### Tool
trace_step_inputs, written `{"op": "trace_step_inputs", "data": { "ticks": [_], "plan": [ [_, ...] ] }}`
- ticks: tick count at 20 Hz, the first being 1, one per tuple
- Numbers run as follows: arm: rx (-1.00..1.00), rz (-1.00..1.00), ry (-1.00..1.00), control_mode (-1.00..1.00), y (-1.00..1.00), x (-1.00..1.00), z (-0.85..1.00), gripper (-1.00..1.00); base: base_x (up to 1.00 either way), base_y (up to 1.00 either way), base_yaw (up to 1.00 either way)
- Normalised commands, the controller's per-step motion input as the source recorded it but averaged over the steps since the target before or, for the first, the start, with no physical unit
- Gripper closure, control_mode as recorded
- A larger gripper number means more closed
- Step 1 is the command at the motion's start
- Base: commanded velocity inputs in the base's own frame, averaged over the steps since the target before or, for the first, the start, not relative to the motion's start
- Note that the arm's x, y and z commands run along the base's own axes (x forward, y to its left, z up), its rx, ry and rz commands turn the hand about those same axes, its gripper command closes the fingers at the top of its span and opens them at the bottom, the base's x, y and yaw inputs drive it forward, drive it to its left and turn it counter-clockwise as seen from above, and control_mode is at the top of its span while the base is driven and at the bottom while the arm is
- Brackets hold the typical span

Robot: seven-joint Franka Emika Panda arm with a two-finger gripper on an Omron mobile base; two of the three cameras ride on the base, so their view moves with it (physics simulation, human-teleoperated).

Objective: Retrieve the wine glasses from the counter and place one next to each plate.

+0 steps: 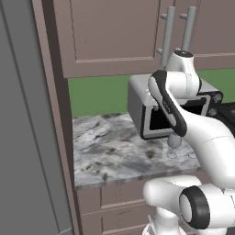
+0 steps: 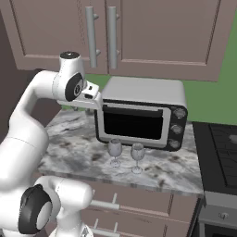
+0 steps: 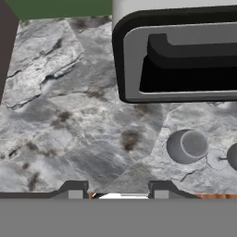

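Two translucent grey wine glasses stand upright side by side on the marbled counter (image 2: pixel 74 152), just in front of a toaster oven: the left glass (image 2: pixel 115 150) and the right glass (image 2: pixel 137 155). From above, the hand view shows the left glass's bowl (image 3: pixel 187 146) and the right glass (image 3: pixel 233 156) at the frame's edge. My gripper (image 3: pixel 117 190) hangs high over the counter, to the left of the glasses, pointing down. It is open with nothing between its fingers. In the left base view my arm partly covers one glass (image 1: pixel 174 141). The plates are out of view.
A silver toaster oven (image 2: pixel 141 115) with a dark door stands behind the glasses. Mauve wall cabinets (image 2: pixel 148 32) hang above it. A black stove (image 2: pixel 222 139) adjoins the counter on the right, and a tall dark panel (image 1: pixel 27 137) bounds it on the left.
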Motion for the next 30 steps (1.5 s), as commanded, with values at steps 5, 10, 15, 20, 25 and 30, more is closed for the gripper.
{"op": "trace_step_inputs", "data": {
  "ticks": [5,10,15,20,25,30],
  "plan": [
    [0.0,0.0,0.0,-1.0,0.0,-0.07,0.0,-1.0,0.0,0.0,0.0],
    [0.02,-0.07,0.0,-1.0,0.0,-0.34,0.0,-1.0,0.0,0.0,0.0],
    [0.0,-0.3,0.0,-1.0,-0.07,-0.53,0.0,-1.0,0.0,0.0,0.0],
    [0.08,-0.45,-0.01,-1.0,-0.34,-0.67,0.0,-1.0,0.0,0.0,0.0],
    [0.37,-0.39,0.0,-1.0,-0.48,-0.73,0.0,-1.0,0.0,0.0,0.0],
    [0.52,-0.38,0.0,-1.0,-0.54,-0.92,0.01,-1.0,0.0,0.0,0.0]
  ]
}}
